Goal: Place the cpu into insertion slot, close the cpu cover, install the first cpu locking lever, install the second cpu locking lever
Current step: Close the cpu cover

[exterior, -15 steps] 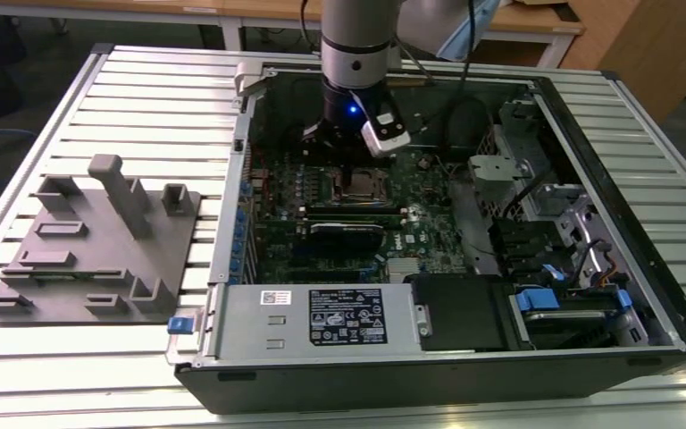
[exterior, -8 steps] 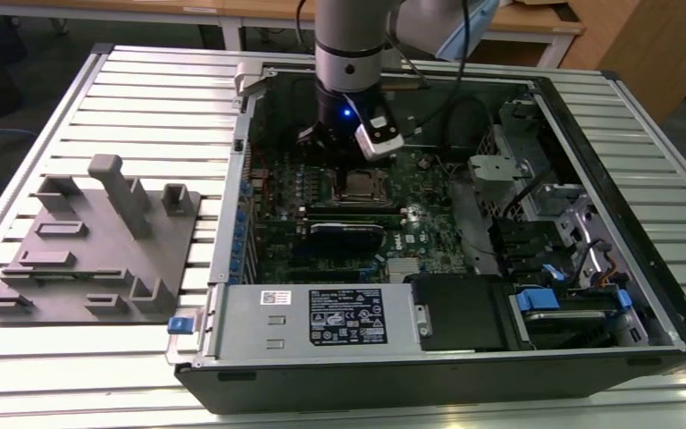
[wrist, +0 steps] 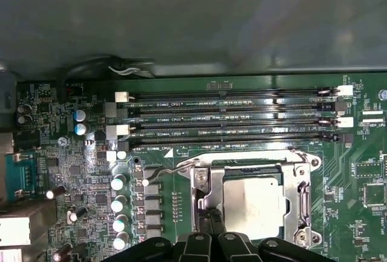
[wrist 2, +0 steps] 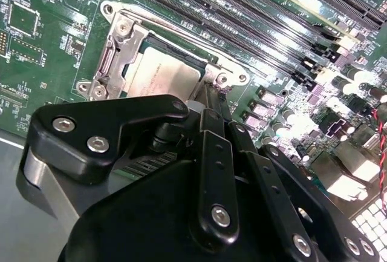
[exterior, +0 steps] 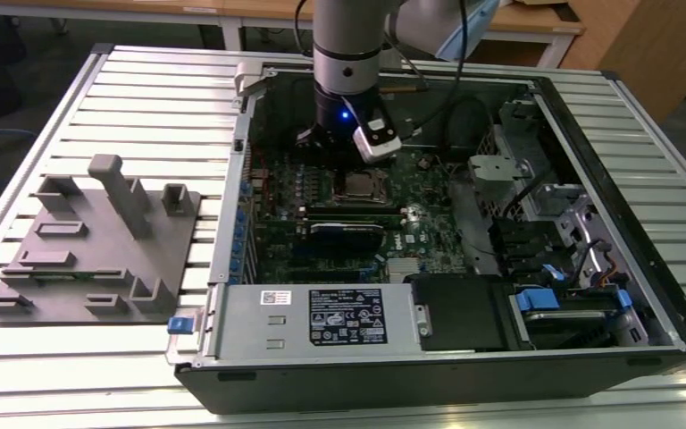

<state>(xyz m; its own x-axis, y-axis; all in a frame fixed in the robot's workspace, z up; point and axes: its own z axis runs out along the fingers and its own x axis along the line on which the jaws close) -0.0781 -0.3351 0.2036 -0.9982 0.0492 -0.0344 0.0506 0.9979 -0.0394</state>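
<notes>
The cpu (wrist: pixel 254 204), a dull silvery square, lies in the insertion slot (wrist: pixel 305 160) on the green motherboard. The cpu cover (wrist: pixel 202 190) lies flat over it, its window framing the chip. In the second wrist view the cpu (wrist 2: pixel 160 77) sits under the same cover (wrist 2: pixel 115 50). My gripper (wrist: pixel 211 218) is shut, its fingertips together at the edge of the cover, right beside the chip; the gripper (wrist 2: pixel 208 95) touches the slot's rim there. A thin wire lever (wrist: pixel 162 170) sticks out from the slot's corner. In the exterior view my gripper (exterior: pixel 340 165) hangs just above the cpu (exterior: pixel 361 186).
Long black memory slots (wrist: pixel 230 117) run beside the socket, and a row of capacitors (wrist: pixel 119 204) stands near the lever. The open computer case (exterior: pixel 581 116) walls the board in. A grey fixture plate (exterior: pixel 93 250) lies on the table at the exterior view's left.
</notes>
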